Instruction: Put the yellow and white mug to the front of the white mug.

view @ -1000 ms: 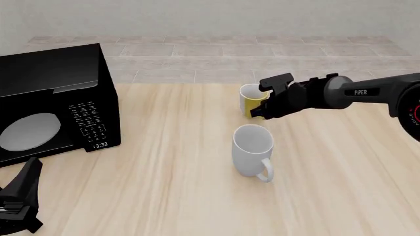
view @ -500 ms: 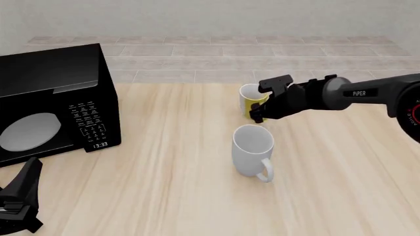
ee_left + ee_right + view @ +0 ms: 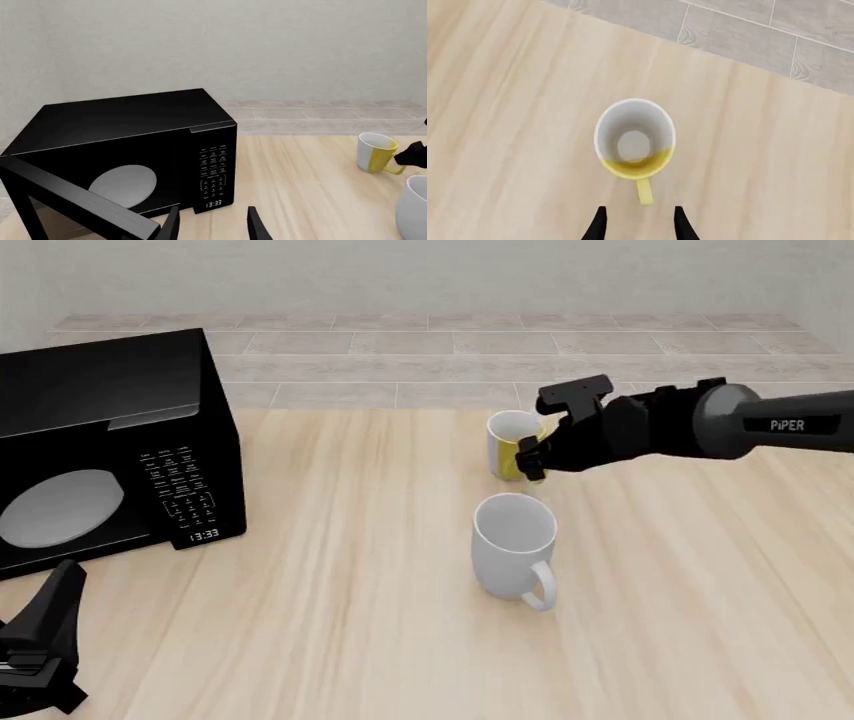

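Hovering just beside the yellow mug (image 3: 509, 445), the right gripper (image 3: 534, 456) has its fingers spread, nothing between them. The white mug (image 3: 513, 544) stands nearer. The left gripper (image 3: 212, 225) rests spread by the microwave (image 3: 107, 445).

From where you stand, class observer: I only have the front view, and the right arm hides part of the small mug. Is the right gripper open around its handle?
Observer: The right gripper is open; the handle sits just ahead of the fingertips, not between them.
Operator: Anything inside the yellow and white mug?
Observer: The yellow and white mug is upright and empty.
Operator: And the left gripper?
Observer: The left gripper is open, facing the microwave.
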Robot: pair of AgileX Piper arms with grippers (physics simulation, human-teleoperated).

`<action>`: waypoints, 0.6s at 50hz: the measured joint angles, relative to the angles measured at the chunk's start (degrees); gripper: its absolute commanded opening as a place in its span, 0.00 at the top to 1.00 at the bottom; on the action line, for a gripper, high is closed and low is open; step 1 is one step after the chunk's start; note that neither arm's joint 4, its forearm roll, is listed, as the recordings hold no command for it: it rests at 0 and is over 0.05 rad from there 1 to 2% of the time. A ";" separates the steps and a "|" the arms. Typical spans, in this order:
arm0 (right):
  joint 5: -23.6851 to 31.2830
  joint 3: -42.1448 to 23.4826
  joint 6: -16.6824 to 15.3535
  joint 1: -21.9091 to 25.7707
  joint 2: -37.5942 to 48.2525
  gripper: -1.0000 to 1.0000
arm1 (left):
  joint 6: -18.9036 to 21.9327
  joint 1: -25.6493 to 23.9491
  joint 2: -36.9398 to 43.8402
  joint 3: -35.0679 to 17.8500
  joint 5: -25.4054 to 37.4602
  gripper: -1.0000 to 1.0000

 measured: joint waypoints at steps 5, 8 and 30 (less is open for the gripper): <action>0.54 1.31 -0.10 0.16 -2.52 0.00 | 0.00 0.00 0.00 0.00 0.00 0.00; 0.95 2.12 -0.19 0.26 -4.21 0.00 | 0.00 0.00 0.00 0.00 0.00 0.00; 6.37 8.79 -0.95 0.79 -20.55 0.00 | 0.00 0.00 0.00 0.00 0.00 0.00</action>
